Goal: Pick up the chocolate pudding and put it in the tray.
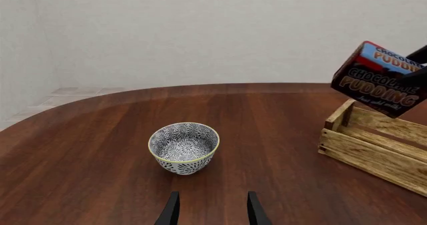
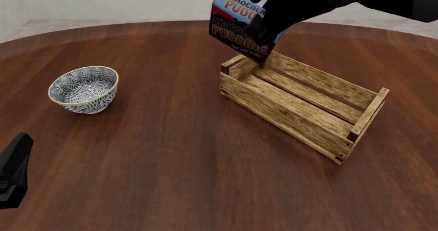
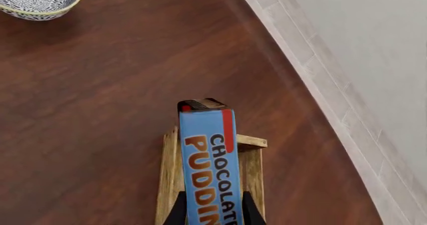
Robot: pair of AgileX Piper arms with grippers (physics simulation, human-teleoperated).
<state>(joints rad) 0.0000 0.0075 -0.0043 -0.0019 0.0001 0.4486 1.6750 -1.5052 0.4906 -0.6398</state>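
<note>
One blue-and-brown chocolate pudding carton (image 2: 239, 28) hangs clamped in the right pincer (image 3: 210, 207), tilted over the slatted wooden tray's (image 2: 301, 105) eleven-o'clock end for lowering in. Left pincer (image 1: 212, 210) idles wide.

tabletop (image 2: 171, 154): dark reddish-brown wood, smooth, with straight grain and a soft sheen.
tray (image 2: 301, 105): pale, unpainted wooden slats, rough and matt, grain and knots showing.
chocolate pudding (image 2: 236, 28): printed carton, smooth card with a slight gloss.
bowl (image 2: 83, 89): glazed, ceramic-looking, glossy patterned surface with a yellowish rim.
right gripper (image 3: 211, 210): black, matt, plastic-looking fingers.
</note>
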